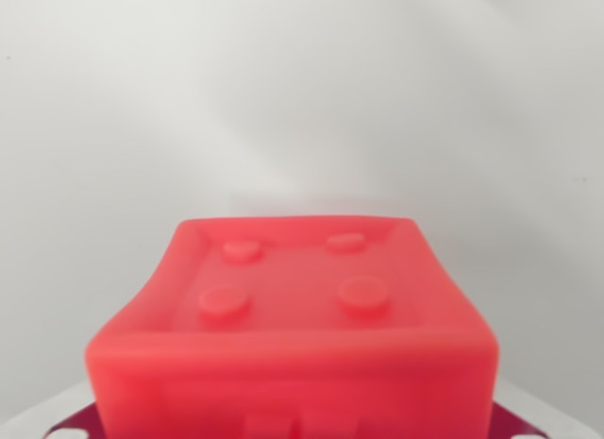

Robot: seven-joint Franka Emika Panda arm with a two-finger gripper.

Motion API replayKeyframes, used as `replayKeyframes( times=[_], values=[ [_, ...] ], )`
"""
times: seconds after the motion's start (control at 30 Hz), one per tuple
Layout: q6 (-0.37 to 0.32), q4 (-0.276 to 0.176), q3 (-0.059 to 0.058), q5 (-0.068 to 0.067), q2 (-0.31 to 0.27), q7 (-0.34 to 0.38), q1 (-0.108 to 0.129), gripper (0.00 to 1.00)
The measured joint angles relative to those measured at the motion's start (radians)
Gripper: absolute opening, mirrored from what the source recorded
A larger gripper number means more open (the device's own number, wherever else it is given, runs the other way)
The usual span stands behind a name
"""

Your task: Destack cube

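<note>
A red cube (302, 316) fills the lower half of the wrist view, very close to the camera. Its recessed face with four round studs looks up towards me, and its near side is cut off by the bottom edge. Beneath it, a darker magenta piece (74, 422) with pale round marks pokes out at the wrist view's left and again at the wrist view's right corner; I cannot tell what it is. No finger of my gripper shows in this picture, so whether anything holds the cube is hidden.
A plain pale grey-white surface lies behind and around the cube, blurred and without any other object in sight.
</note>
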Motion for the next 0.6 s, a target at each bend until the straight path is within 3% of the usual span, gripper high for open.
replayKeyframes(
  times=[0.6],
  values=[
    [0.045, 0.018, 0.005, 0.0, 0.062, 0.0, -0.005, 0.0]
  ],
)
